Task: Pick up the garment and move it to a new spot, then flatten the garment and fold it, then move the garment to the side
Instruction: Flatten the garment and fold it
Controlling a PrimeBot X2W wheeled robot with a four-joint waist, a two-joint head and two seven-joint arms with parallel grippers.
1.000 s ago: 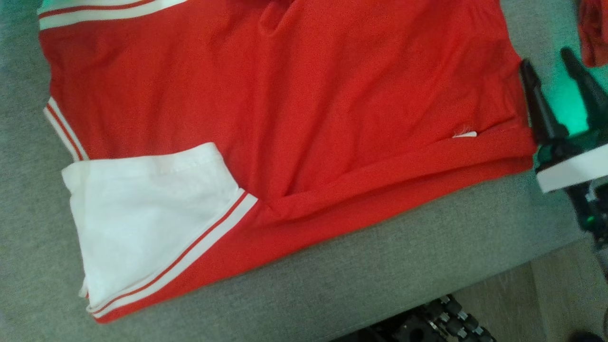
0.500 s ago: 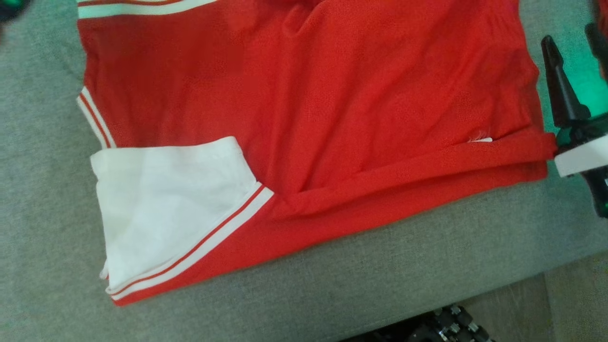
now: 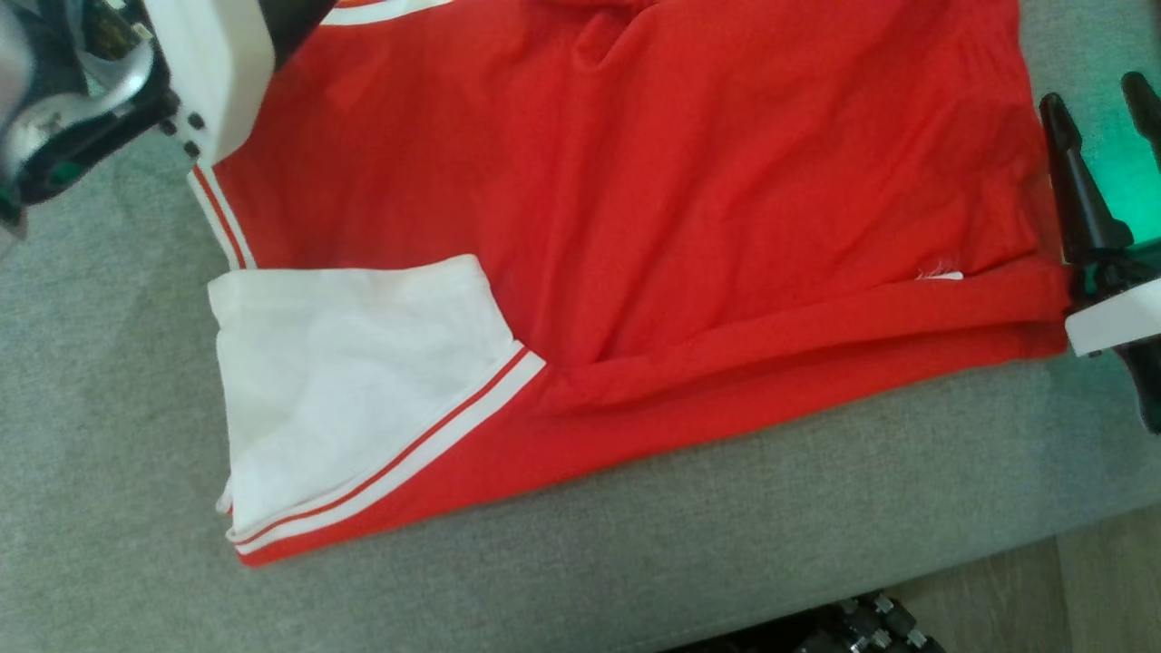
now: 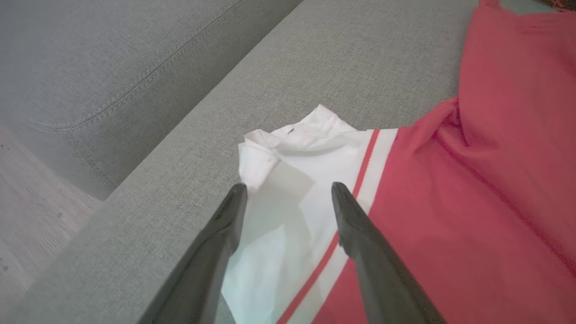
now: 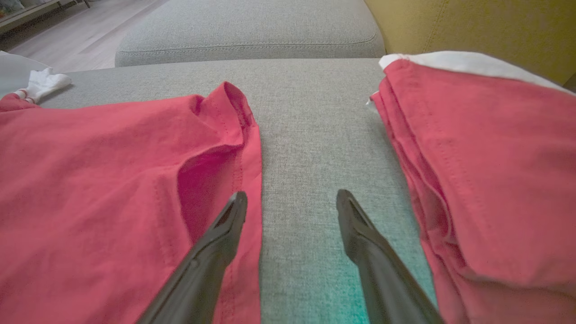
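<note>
Compared with the earlier pictures, the whole head view is seen to have shifted, so the red garment (image 3: pixel 635 227) is framed further right and higher; that shift is taken as the camera's, not the cloth's. The left arm's pale wrist housing (image 3: pixel 213 63) has been brought into the upper left corner, over the garment's far left edge, where none was seen before. The right tool (image 3: pixel 1093 91) is found at the garment's right edge much as before. The left tool (image 4: pixel 288 186) is shown with its fingers spread wide and nothing pinched between them; they are pointed at the white sleeve (image 4: pixel 297 148), and contact with it cannot be told. The right tool (image 5: pixel 291 193) is likewise spread and empty, one finger placed over the garment's hem and the other over bare grey sofa (image 5: pixel 310 135), where a green glow is cast. The garment is laid out across the sofa seat (image 3: pixel 726 544), close to its front edge, with another white sleeve (image 3: pixel 354 381) folded at the front left. A second, folded red garment (image 5: pixel 486 171) is seen just beside the right tool, apart from the first.
</note>
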